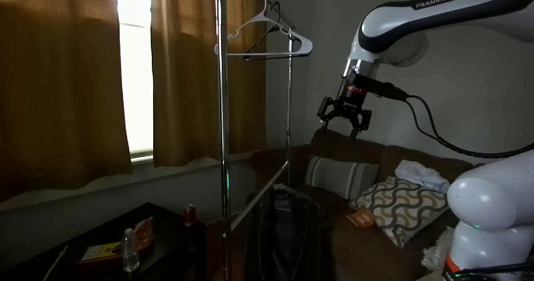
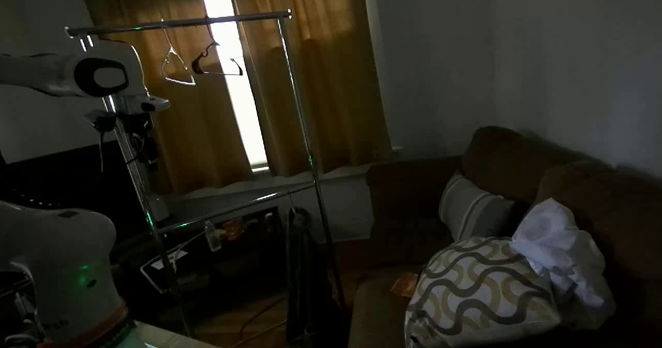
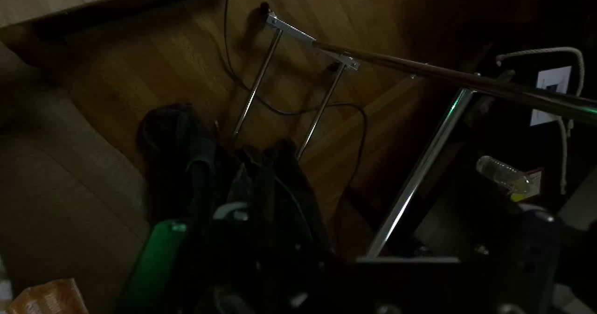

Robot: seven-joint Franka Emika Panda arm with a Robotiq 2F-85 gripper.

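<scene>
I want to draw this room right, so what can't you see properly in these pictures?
Dark hanging cloth garment: wrist view, partly covered by the black two-fingered hand.
White paper sheet: wrist view, its dark mark is too small and blurred.
Crinkly orange packet on the brown fabric sofa: wrist view, cut off by the bottom edge.
White-and-black jointed robot arm: an exterior view, cut off by the right edge.

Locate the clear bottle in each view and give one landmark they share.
In an exterior view: clear bottle, left of centre, near the bottom edge.
In an exterior view: clear bottle, left of centre, below mid-height.
Wrist view: clear bottle, toward the right, just below mid-height.
Shared landmark: metal clothes rack.
</scene>
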